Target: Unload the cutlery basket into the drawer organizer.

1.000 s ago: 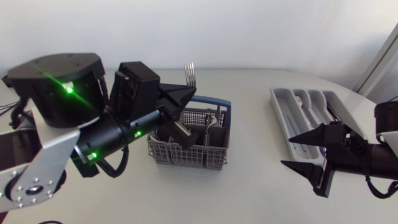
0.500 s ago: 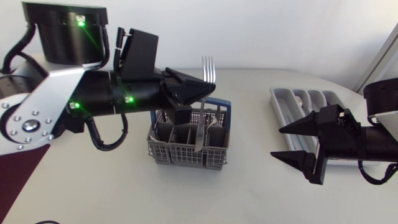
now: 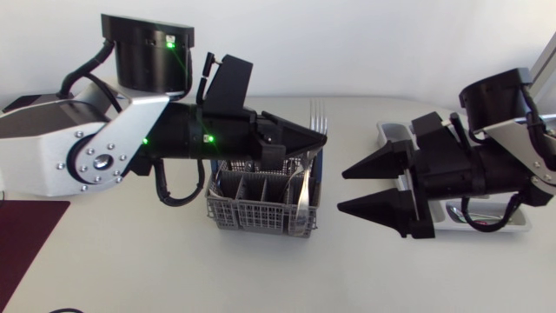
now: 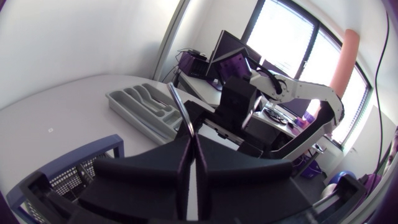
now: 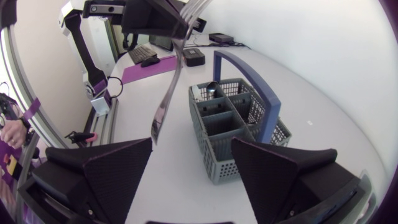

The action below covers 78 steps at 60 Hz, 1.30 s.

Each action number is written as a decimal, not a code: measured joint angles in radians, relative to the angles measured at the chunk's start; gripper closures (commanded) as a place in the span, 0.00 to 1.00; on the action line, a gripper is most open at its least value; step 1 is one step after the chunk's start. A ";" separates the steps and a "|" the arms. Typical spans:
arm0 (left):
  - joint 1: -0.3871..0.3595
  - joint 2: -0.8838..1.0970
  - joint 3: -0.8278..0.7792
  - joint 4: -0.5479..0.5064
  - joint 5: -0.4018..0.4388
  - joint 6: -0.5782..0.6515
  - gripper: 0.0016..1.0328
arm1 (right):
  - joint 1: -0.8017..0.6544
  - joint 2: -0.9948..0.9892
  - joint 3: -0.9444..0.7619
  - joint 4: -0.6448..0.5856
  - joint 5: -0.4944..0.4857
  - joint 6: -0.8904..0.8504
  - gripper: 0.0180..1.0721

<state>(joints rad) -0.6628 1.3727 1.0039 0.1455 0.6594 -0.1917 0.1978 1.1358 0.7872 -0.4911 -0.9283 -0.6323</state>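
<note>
The white table [image 3: 261, 278] bears everything. The left arm [image 3: 113, 148] lies across above the grey cutlery basket [image 3: 261, 204], and the right arm [image 3: 504, 156] comes at the basket from the opposite side. The drawer organizer [image 4: 140, 106] sits well apart from the basket, behind the right arm. The right gripper [image 3: 343, 189] hangs beside the basket, its fingers spread wide around nothing. The left gripper [image 3: 317, 137] sits above the basket's end nearest the right gripper, pinched tight on a fork [image 5: 166, 93], tines up, handle end hanging free. A spoon [image 5: 211, 87] stands inside the basket
</note>
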 measured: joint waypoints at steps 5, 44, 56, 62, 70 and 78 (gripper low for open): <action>0.000 0.013 0.001 0.010 0.026 -0.013 0.97 | 0.020 0.048 0.037 0.000 -0.037 0.025 0.14; 0.000 0.053 0.016 0.077 0.085 -0.045 0.97 | 0.077 0.265 0.222 -0.097 -0.224 0.064 0.67; 0.002 0.055 0.017 0.085 0.096 -0.052 0.97 | 0.086 0.265 0.226 -0.128 -0.256 0.063 0.84; 0.007 0.055 0.017 0.085 0.097 -0.053 0.97 | 0.087 0.265 0.229 -0.149 -0.273 0.058 0.86; 0.012 0.055 0.017 0.089 0.109 -0.071 0.97 | 0.088 0.265 0.229 -0.171 -0.273 0.044 0.89; 0.014 0.055 0.017 0.094 0.119 -0.082 0.96 | 0.088 0.260 0.228 -0.172 -0.272 0.032 0.90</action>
<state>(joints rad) -0.6491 1.4281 1.0206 0.2394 0.7780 -0.2741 0.2855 1.3960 1.0153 -0.6628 -1.2003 -0.5999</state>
